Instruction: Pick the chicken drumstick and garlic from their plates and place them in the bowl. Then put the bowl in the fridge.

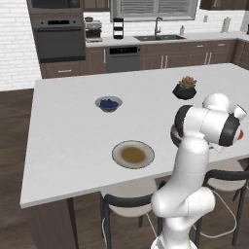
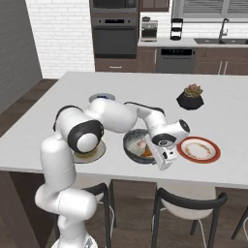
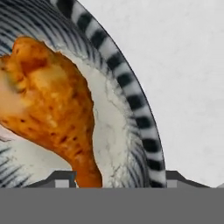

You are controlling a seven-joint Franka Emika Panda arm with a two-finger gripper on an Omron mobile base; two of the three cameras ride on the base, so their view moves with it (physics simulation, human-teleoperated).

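The wide dark grey bowl (image 2: 130,141) stands at the near edge of the island, its striped rim (image 3: 131,98) close up in the hand view. In it lies the orange-brown chicken drumstick (image 3: 52,109), with the whitish garlic (image 2: 140,143) beside it. My gripper (image 2: 153,154) hangs open low over the bowl's right side. The drumstick's narrow end and the rim sit between the fingertips (image 3: 61,179). The beige-grey plate (image 1: 133,154) and the red-rimmed plate (image 2: 198,149) hold no food. The fridge is out of view.
A small blueberry bowl (image 1: 108,103) and a black plant pot (image 1: 185,89) stand farther back on the white island (image 1: 73,126). Dark stools (image 2: 186,203) are tucked under the near edge. Oven, dishwasher and sink line the back wall.
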